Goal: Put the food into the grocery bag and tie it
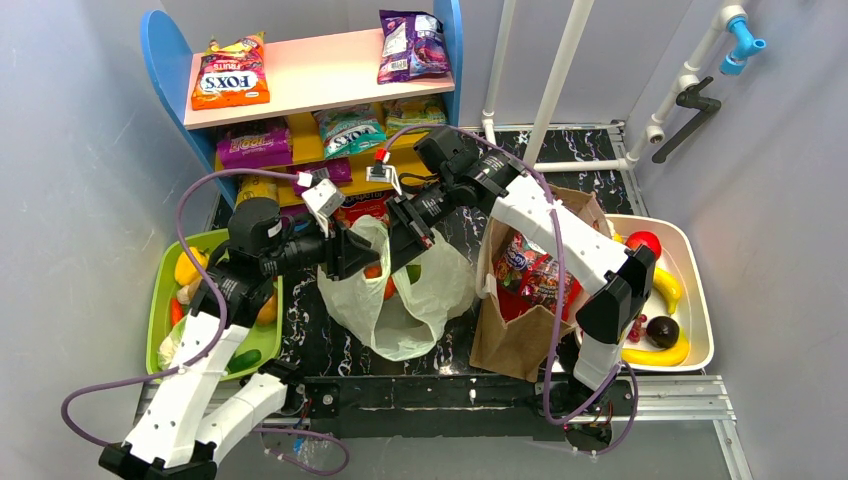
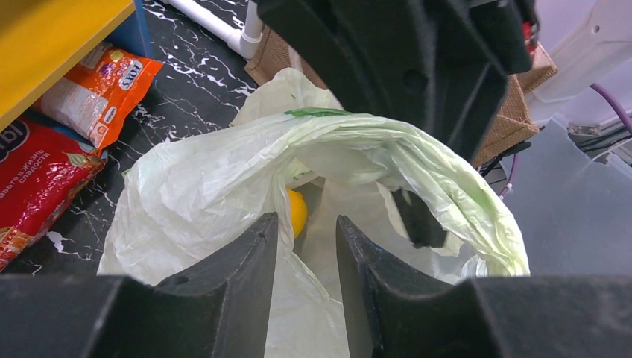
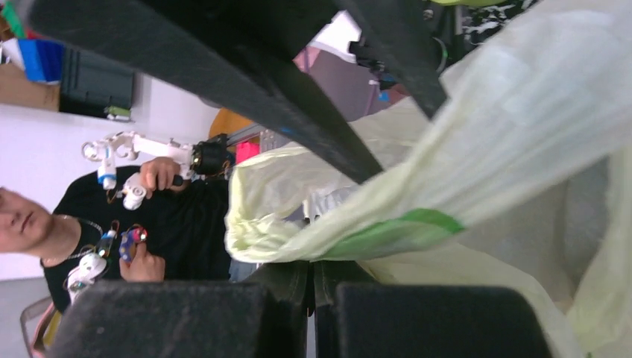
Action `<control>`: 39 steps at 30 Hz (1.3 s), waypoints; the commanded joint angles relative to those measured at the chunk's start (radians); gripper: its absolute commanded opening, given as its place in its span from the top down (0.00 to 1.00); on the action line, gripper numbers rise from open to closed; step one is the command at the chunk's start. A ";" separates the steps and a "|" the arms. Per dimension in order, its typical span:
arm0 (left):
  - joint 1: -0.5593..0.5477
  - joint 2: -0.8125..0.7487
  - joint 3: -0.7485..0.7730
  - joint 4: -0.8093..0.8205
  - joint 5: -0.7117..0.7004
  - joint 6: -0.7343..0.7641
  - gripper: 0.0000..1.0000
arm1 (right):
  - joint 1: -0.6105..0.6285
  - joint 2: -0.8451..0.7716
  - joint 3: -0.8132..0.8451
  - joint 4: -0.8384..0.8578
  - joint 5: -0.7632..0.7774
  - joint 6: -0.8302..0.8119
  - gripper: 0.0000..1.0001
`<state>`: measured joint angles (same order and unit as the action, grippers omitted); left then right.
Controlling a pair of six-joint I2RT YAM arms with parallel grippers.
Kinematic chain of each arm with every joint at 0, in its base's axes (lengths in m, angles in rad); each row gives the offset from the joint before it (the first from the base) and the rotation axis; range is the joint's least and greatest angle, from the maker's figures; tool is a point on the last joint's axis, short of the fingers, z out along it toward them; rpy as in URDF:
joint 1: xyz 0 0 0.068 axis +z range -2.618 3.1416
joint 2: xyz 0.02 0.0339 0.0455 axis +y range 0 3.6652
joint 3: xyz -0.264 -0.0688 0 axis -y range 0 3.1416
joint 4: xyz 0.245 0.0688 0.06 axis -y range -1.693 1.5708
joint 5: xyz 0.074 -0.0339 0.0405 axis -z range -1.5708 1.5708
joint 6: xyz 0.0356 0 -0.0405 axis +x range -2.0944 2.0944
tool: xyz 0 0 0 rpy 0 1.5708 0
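**Two claws at the bag's mouth.** The right claw [image 3: 313, 280] is clamped tight on the rim of the pale-green grocery bag [image 1: 400, 320], holding that side of the mouth up. Opposite it, the left claw [image 2: 305, 239] stands partway apart with a fold of the bag's film running between its fingers. Whether it pinches that fold cannot be told.

Just beyond the left claw's tips, inside the bag, lies a yellow piece of food [image 2: 297, 211]. From above, orange shows between the two claws' tips and a green piece [image 1: 413, 272] to the right of the right claw.

With food in the bag, the step in hand looks to be taking hold of the second side, ready to gather the handles for the knot. Done well, the left claw would close fully on the handle loop rather than on loose wall film. Both claws would hold the mouth high so nothing rolls out. The pull would need to be gentle, since such thin plastic is likely to slip or tear.
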<state>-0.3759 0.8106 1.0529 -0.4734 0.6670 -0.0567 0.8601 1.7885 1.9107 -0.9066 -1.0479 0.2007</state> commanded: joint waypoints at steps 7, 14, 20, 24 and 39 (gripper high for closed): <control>0.002 0.002 -0.030 0.092 0.083 -0.015 0.62 | 0.004 -0.015 0.024 0.066 -0.217 0.009 0.99; 0.002 -0.005 -0.048 0.139 0.157 -0.030 0.60 | 0.003 -0.004 0.011 0.202 -0.241 0.117 0.99; 0.002 -0.006 -0.073 0.217 0.204 -0.066 0.59 | 0.003 0.007 0.010 0.258 -0.254 0.166 0.99; 0.002 -0.002 -0.107 0.317 0.192 -0.132 0.60 | 0.003 0.007 0.000 0.278 -0.254 0.182 0.99; 0.001 -0.019 -0.201 0.616 0.128 -0.319 0.43 | 0.003 -0.018 -0.080 0.407 -0.263 0.268 0.99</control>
<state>-0.3741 0.8091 0.8649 0.0162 0.7913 -0.3140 0.8612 1.7885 1.8500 -0.5840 -1.2987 0.4346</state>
